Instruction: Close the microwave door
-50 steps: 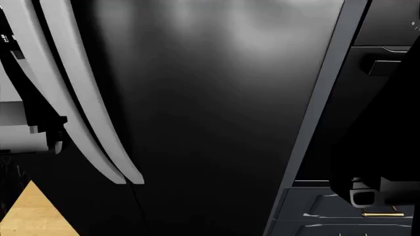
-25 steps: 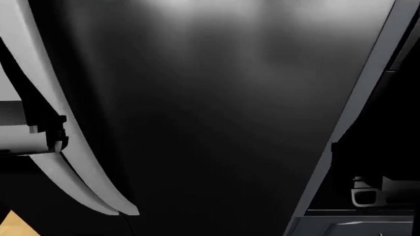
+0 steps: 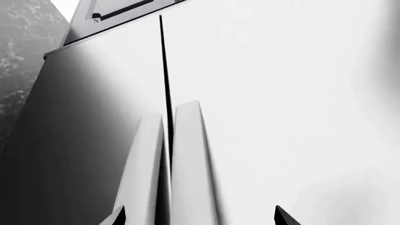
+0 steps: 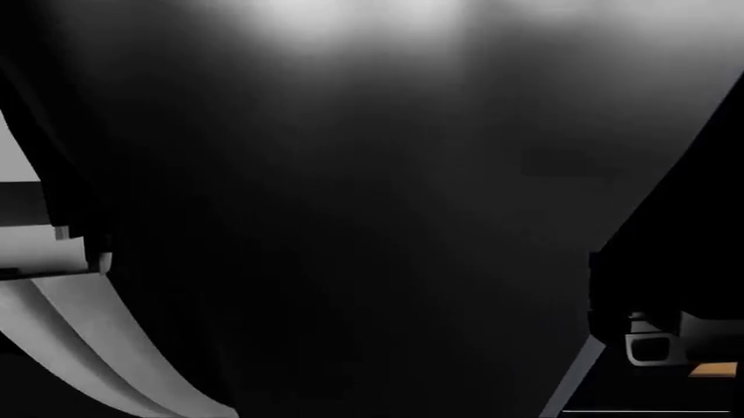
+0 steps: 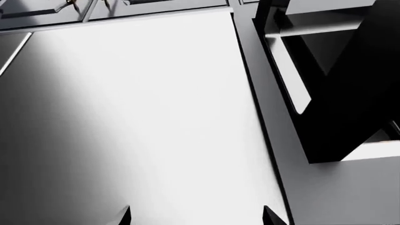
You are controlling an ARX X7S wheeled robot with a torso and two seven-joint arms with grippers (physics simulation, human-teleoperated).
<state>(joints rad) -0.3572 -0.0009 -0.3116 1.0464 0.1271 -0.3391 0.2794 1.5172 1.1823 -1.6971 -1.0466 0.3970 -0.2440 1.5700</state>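
Observation:
The microwave (image 5: 292, 65) shows only in the right wrist view, set in dark cabinetry beside the fridge. Its black door (image 5: 350, 98) stands swung out, away from the pale cavity. My right gripper (image 5: 196, 219) is open and empty, facing the flat fridge door short of the microwave. My left gripper (image 3: 198, 220) is also open and empty, with the two grey fridge handles (image 3: 168, 173) straight ahead between its fingertips. In the head view the microwave is out of sight.
The dark fridge door (image 4: 372, 218) fills the head view at close range. Its curved grey handles (image 4: 104, 357) sit at lower left by my left arm (image 4: 47, 248). My right arm (image 4: 663, 340) is at lower right. Marbled wall (image 3: 25, 56) lies beside the fridge.
The head view has moved closer: the fridge handles slid left and down, the wooden floor patch left the view, and the fridge's right edge moved toward the frame's right side.

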